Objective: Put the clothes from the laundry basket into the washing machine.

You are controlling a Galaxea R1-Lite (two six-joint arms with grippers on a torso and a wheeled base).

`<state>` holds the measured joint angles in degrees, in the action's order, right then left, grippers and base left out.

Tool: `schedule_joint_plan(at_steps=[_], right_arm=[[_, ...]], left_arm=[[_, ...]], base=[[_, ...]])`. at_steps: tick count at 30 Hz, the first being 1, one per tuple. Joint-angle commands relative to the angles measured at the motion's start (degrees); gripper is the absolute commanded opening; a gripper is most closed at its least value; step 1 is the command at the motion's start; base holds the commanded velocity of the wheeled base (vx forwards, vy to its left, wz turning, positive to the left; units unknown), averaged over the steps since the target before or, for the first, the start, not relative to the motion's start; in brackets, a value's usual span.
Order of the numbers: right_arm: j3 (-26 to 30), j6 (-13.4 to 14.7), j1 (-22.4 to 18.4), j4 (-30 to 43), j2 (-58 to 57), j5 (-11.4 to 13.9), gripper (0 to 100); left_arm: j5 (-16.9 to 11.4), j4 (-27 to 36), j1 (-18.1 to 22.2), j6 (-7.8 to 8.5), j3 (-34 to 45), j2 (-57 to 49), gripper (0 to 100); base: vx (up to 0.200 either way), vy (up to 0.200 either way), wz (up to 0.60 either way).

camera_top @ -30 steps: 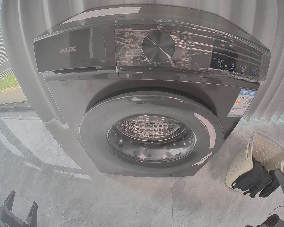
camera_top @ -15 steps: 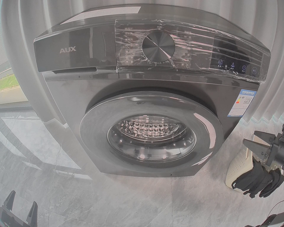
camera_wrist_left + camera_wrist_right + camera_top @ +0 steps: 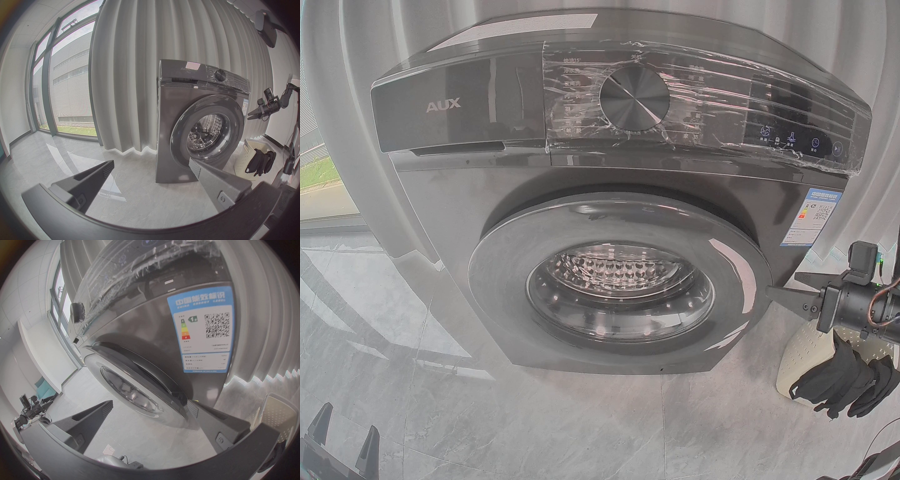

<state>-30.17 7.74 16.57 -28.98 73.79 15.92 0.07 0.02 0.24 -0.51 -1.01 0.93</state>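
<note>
The grey washing machine (image 3: 456,206) stands in front of me with its round glass door (image 3: 619,281) closed. My right gripper (image 3: 784,283) is open, level with the door's right rim, one fingertip almost touching it. Up close, that rim (image 3: 140,387) lies just ahead of the right gripper's (image 3: 150,405) spread fingers. The cream laundry basket (image 3: 803,350) sits on the floor to the machine's right, black clothes (image 3: 844,381) draped over its edge. My left gripper (image 3: 344,434) hangs open and low at the left, far from the machine (image 3: 203,125).
Grey curtains (image 3: 125,78) hang behind and beside the machine. Smooth tiled floor (image 3: 550,419) lies bare in front of the door. A blue energy label (image 3: 203,330) marks the machine's front right corner. Large windows (image 3: 62,78) stand to the left.
My right arm came down and moved left, from above the basket to the door's right rim. The left arm and the clothes kept still.
</note>
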Motion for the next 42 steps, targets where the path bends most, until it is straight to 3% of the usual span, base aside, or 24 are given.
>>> schedule_joint_plan(at_steps=[1,20,33,42], right_arm=[[-0.3,0.0,0.9,-1.5,4.3,-0.2,100],[-0.7,0.1,4.2,-3.5,7.4,-0.5,100],[-3.9,0.1,4.2,-3.5,9.9,-0.7,100],[-2.3,0.2,4.6,-3.5,9.3,-0.5,100]], left_arm=[[0.0,0.0,0.0,-0.02,1.0,-0.8,100],[0.0,0.0,0.0,-0.02,1.0,-0.8,100],[0.0,0.0,0.0,-0.02,1.0,-0.8,100],[0.0,0.0,0.0,-0.02,1.0,-0.8,100]], base=[[0.0,0.0,0.0],[0.0,0.0,0.0],[0.0,0.0,0.0],[0.0,0.0,0.0]])
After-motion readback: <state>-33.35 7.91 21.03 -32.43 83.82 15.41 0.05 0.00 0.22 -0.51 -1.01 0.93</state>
